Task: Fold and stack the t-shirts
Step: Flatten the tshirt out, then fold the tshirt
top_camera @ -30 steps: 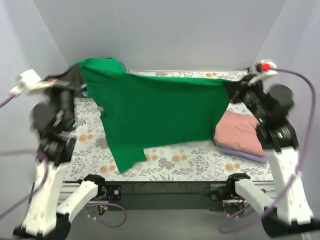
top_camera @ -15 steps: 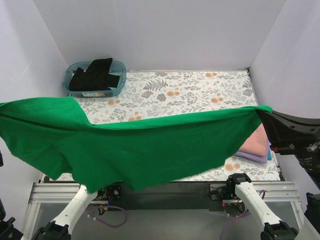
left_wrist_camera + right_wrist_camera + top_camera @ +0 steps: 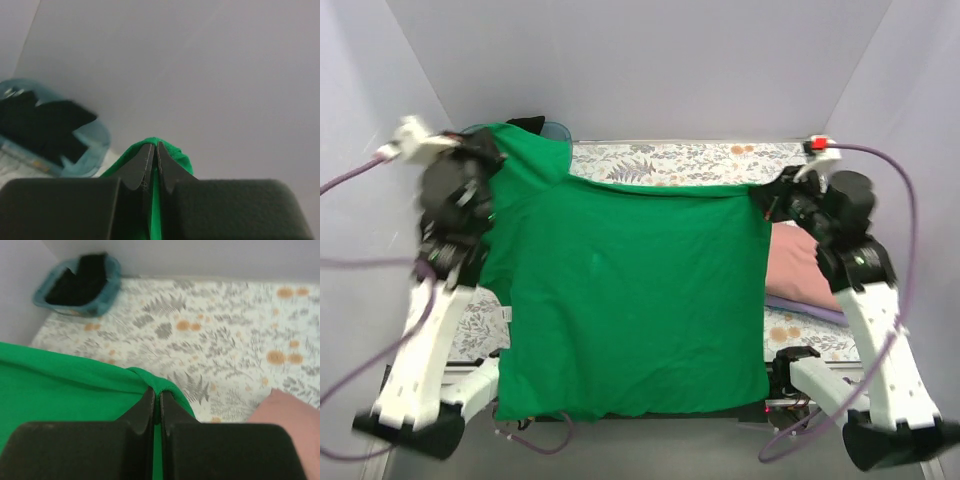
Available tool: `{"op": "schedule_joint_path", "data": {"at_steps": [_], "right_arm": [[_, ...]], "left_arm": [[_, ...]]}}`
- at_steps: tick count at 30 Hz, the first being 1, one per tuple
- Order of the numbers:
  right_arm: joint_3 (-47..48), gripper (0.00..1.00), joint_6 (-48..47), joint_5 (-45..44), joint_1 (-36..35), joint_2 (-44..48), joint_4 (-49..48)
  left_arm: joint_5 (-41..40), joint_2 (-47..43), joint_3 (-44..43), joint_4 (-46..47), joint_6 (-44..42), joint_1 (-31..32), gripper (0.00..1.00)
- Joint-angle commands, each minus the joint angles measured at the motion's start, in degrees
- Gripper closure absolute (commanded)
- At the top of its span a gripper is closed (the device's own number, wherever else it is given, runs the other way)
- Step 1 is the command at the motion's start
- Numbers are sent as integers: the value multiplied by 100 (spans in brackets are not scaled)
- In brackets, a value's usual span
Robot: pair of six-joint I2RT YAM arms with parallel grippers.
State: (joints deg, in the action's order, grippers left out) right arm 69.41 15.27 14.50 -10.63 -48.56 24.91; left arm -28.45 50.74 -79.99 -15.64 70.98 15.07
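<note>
The bright green t-shirt point(image 3: 630, 300) hangs spread wide in the air between both arms and drapes down past the table's near edge. My left gripper point(image 3: 492, 158) is shut on its top left corner; the left wrist view shows green cloth point(image 3: 167, 152) pinched between the jaws. My right gripper point(image 3: 765, 195) is shut on its top right corner, with the green hem point(image 3: 160, 385) folded over the jaws. A folded salmon pink shirt point(image 3: 800, 268) lies on a lavender one point(image 3: 810, 312) at the right. A black shirt point(image 3: 40, 127) lies in the tub.
The teal plastic tub point(image 3: 75, 282) stands at the table's back left corner, mostly hidden behind the green shirt in the top view. The floral tablecloth point(image 3: 720, 160) shows along the back. Grey walls close in the back and sides.
The green shirt swung wide toward the near edge half a second ago. Both arms have since come down and back over the table, and the shirt now hangs flat between them.
</note>
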Motion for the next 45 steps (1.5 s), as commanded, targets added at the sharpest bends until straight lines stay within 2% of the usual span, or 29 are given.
{"op": "schedule_joint_path", "data": {"at_steps": [1,3,4,5,7,9,10,14,18,23,37,45], "right_arm": [[-708,99,12,-606,9,-697,-1161],[-1085,99,-111,-825,9,-1485,-1847],[-1096,99,-164,-896,26,-1821,-1979],[-1035,99,-304,-957,26,-2538,-2129],[-614,99,-436,-1002,61,-3323,-2148],[16,99,-603,-828,70,-4431,-2148],[212,99,-647,-757,88,-4756,-2148],[1074,99,-736,-466,97,-6119,-2104],[1452,99,-744,-685,123,-6561,-2078],[1471,99,-744,-615,158,-6588,-1999],[689,99,-815,-299,176,-5534,-1269],[381,99,-999,-571,167,-5050,-663]], "left_arm": [[-838,1383,825,525,-268,-48,100],[-584,1998,949,1044,-374,-109,100],[-479,2732,932,1158,-522,-110,100],[-408,3070,897,1447,-628,-153,100],[-197,4209,574,1529,-874,-206,100],[-91,4968,222,1468,-902,-303,100],[-4,5590,-206,1276,-902,-338,100],[94,6437,-806,1247,-1051,-417,100],[111,6624,-931,1476,-1270,-417,100],[225,6511,-879,1318,-1096,-435,100],[999,4165,1511,1432,-94,-435,100],[1228,2707,3091,1423,477,-426,100]]}}
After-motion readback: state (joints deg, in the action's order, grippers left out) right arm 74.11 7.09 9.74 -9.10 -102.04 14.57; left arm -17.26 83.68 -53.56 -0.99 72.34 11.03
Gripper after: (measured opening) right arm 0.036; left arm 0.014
